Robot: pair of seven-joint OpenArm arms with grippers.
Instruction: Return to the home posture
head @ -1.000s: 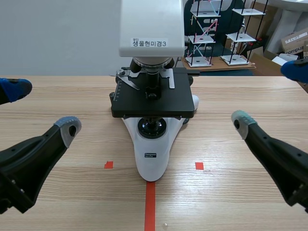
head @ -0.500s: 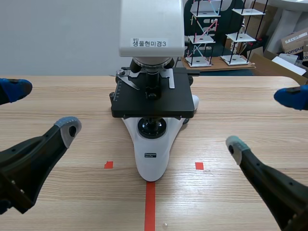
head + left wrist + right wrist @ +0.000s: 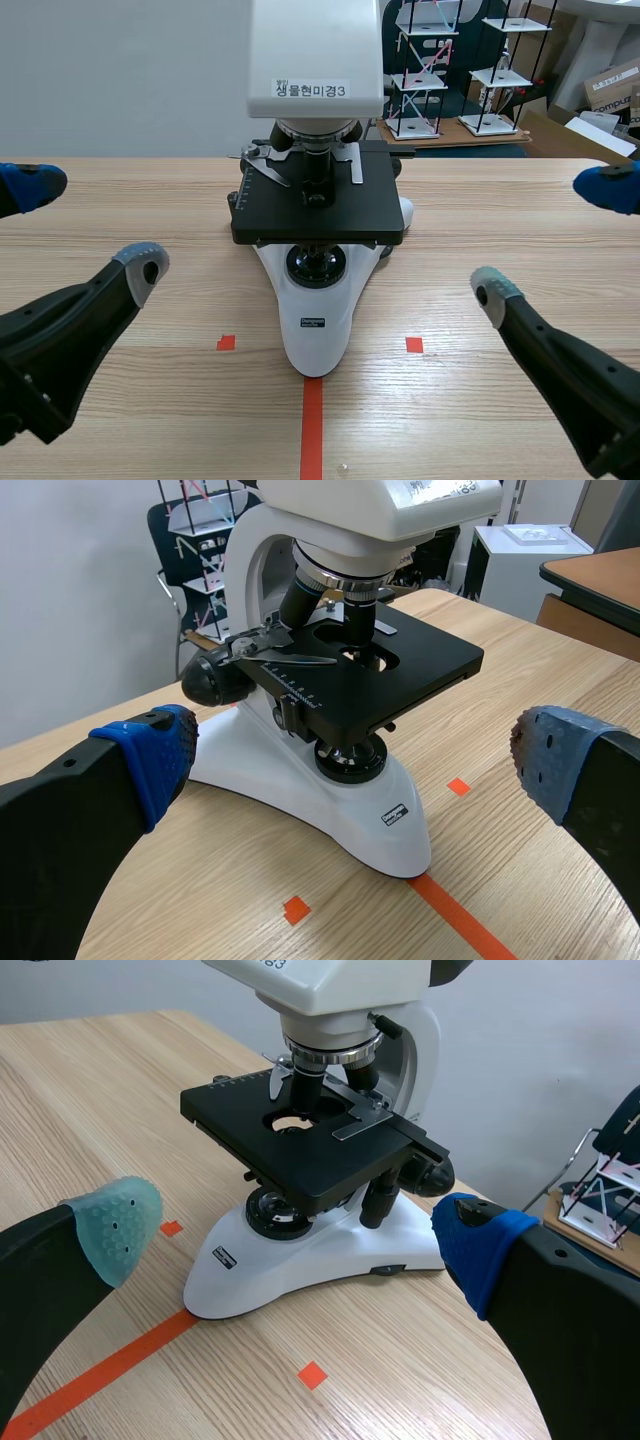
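Spotted movement on the right side only: compared with a second ago, right gripper [image 3: 548,236] now lower and pulled nearer the robot's edge of the table [image 3: 200,420], with a tiny nudge back up in the last half second. Zero shift on the left. Going left to right: left gripper [image 3: 88,225] parked low on its own side, fingers [image 3: 100,800] spread wide, holding nothing at all. Then a small tape square [image 3: 226,343], then dead centre the microscope [image 3: 318,300], upright, long base pointing straight at the robot and its tip meeting the end of the red tape line [image 3: 312,430]. Touched by neither arm. Another tape square [image 3: 414,344] on the far side of it, then the right gripper, pretty much a mirror of the left, also splayed wide and empty. From either wrist view, same story: microscope ahead of the open fingers and apart from them. Main thing for finishing the homing: microscope lies inward and forward of both grippers, about equally near to each, so best to keep any leftover motion backward and outward, never toward the middle. Guessing this is basically home already, given how symmetric the pose looks. Only real risk would be clipping the stage or side knobs on an inward sweep.
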